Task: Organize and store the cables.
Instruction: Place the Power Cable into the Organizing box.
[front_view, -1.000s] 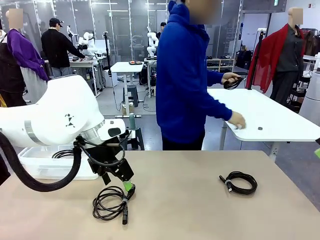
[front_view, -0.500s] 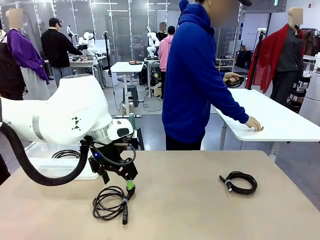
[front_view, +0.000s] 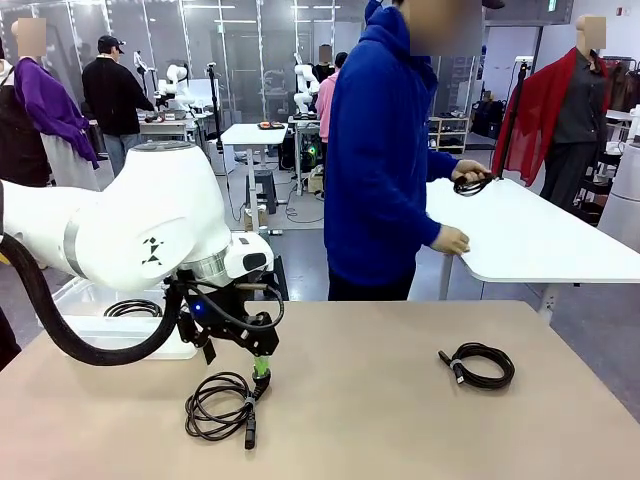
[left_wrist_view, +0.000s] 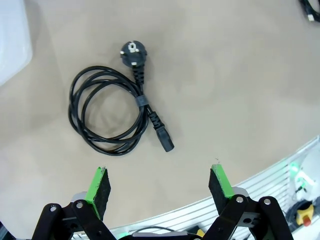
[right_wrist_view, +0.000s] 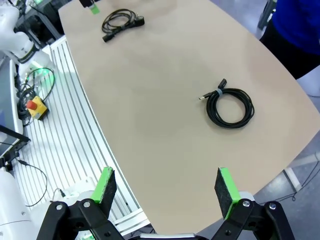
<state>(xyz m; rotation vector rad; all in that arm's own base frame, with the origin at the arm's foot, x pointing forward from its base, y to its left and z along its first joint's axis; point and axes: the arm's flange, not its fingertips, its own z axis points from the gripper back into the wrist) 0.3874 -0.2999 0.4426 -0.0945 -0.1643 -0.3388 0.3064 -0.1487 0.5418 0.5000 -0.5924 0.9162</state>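
Under the left gripper (front_view: 261, 372), its green pads spread wide and empty, a coiled power cable (front_view: 249, 430) lies flat on the tan table (front_view: 380, 410), the fingertips hanging well above the coil's near edge. The right gripper (right_wrist_view: 165, 186) is likewise spread and empty, high over the table, well apart from a slim-connector cable (right_wrist_view: 212, 111) coiled near the table's right side. Another coil (front_view: 125, 308) sits in the white bin (front_view: 100, 338) at far left. Beyond, a person's hand (front_view: 470, 175) holds one more black coil
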